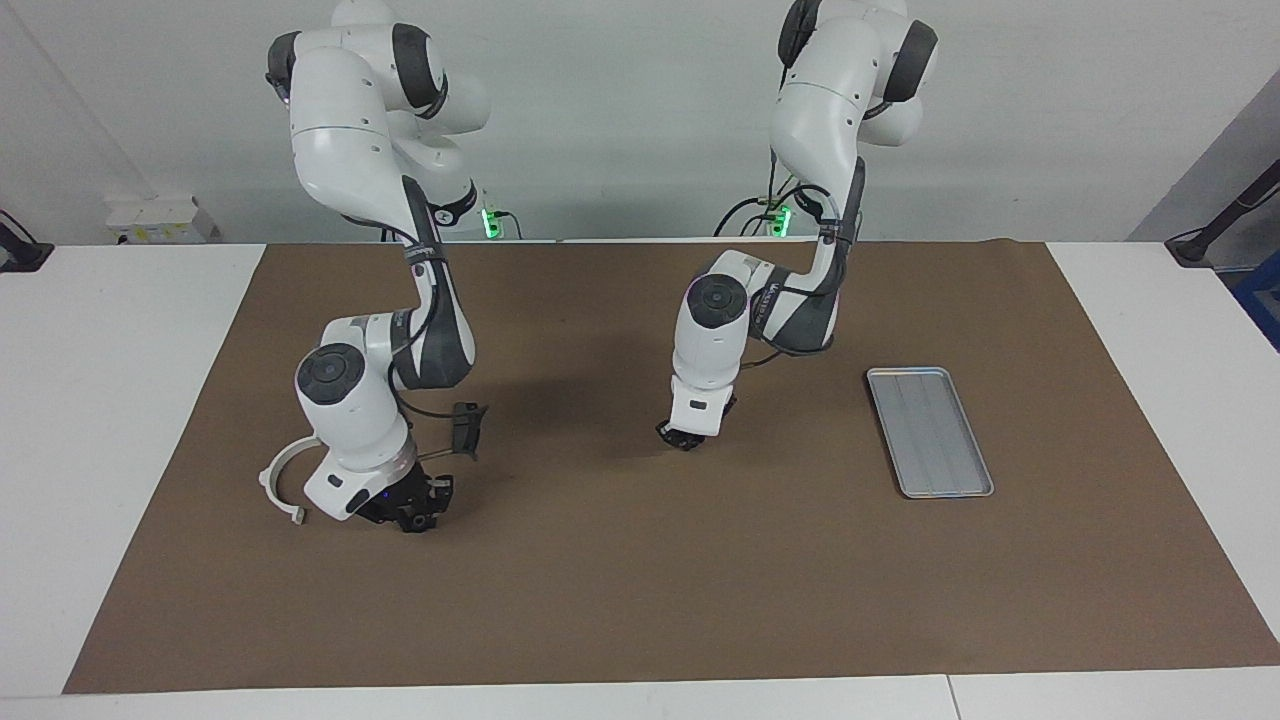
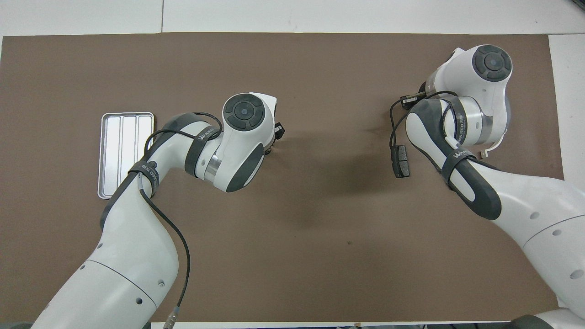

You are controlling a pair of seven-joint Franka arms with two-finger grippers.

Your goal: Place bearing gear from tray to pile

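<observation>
The silver tray lies at the left arm's end of the mat with nothing in it. The pile is at the right arm's end: a white plastic arc and a dark brake pad. My right gripper hangs low over the mat beside the arc. In the overhead view its wrist covers it. My left gripper is low over the middle of the mat. The bearing gear is hidden.
The brown mat covers most of the white table. The right arm's black cable loops down close to the brake pad. The right arm's forearm covers the mat next to the pad.
</observation>
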